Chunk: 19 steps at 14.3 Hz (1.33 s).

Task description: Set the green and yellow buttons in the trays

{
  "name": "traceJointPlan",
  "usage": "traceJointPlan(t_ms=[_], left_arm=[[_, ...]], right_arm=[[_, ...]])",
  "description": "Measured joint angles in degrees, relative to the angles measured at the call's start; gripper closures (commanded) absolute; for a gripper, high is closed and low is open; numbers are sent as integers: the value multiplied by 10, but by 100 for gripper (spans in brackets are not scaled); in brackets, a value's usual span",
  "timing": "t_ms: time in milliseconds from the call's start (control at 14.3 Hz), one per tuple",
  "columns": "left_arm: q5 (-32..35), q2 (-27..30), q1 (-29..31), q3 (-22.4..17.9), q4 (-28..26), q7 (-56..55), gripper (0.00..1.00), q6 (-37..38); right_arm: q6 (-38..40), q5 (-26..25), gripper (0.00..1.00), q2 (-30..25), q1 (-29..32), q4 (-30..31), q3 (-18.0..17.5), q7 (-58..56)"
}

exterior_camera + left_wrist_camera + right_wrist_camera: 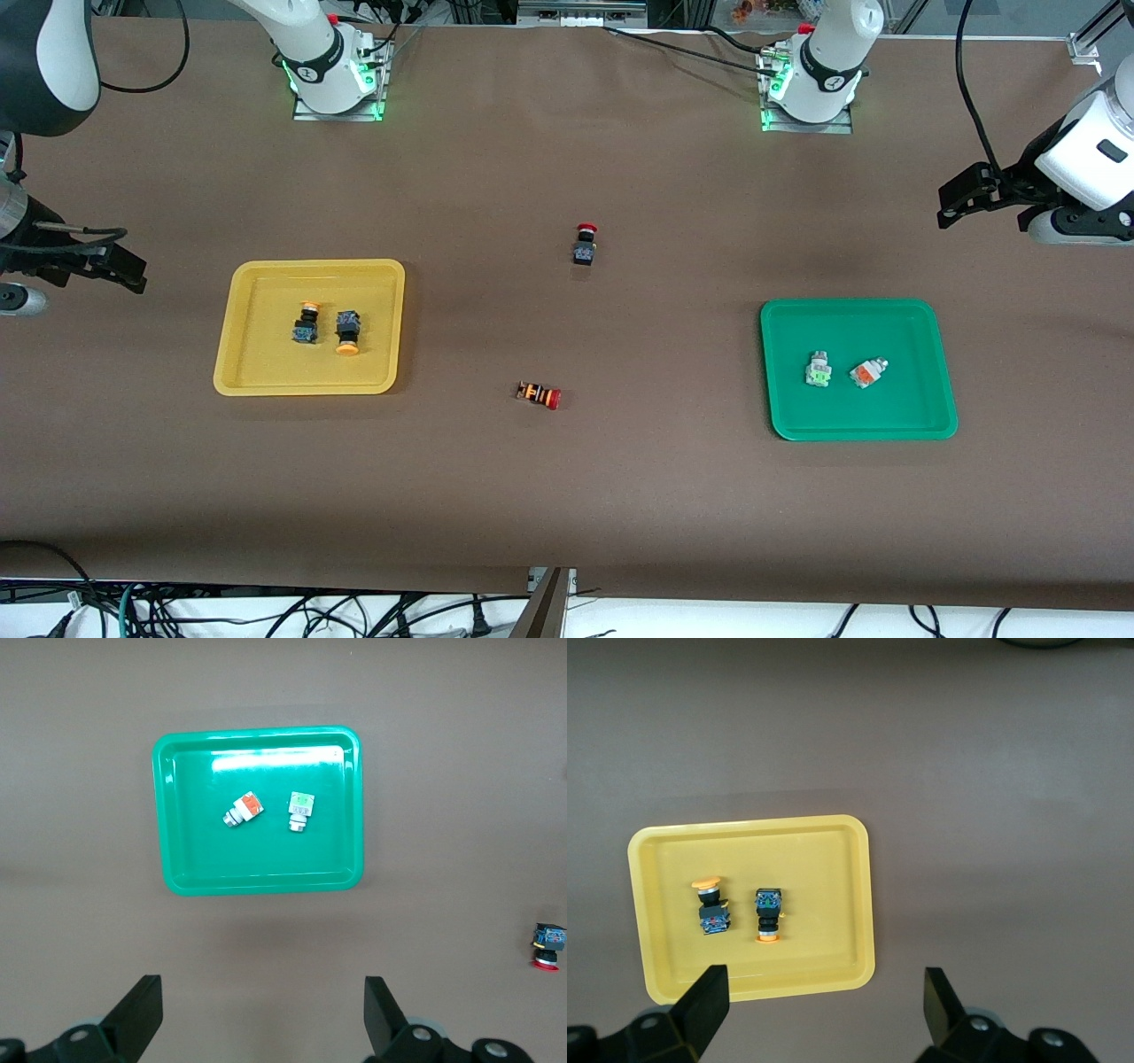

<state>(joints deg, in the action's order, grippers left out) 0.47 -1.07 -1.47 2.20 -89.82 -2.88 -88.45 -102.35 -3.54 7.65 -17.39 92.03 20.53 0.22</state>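
Two black-bodied buttons with yellow-orange caps (306,323) (347,331) lie in the yellow tray (266,368). They also show in the right wrist view (710,904) (768,914). A white button with a green face (818,369) and one with an orange face (868,373) lie in the green tray (895,412). My left gripper (966,199) is open and empty, up over the table at the left arm's end. My right gripper (120,264) is open and empty, up over the right arm's end. The left wrist view shows the green tray (266,879).
A black-bodied button with a red cap (585,244) stands on the table between the trays, farther from the front camera. An orange-and-black striped button with a red cap (539,394) lies nearer to the front camera. Both arm bases stand along the table's back edge.
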Motion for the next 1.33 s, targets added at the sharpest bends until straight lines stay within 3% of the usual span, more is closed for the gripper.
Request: traceJointPlan(t_ms=[978, 1327], left_arm=[[0, 0, 0, 0, 1, 0, 0, 2], [0, 0, 0, 0, 1, 0, 0, 4]], right_arm=[[-2, 16, 2, -7, -2, 0, -8, -12], [-7, 25, 1, 21, -5, 6, -13, -12]])
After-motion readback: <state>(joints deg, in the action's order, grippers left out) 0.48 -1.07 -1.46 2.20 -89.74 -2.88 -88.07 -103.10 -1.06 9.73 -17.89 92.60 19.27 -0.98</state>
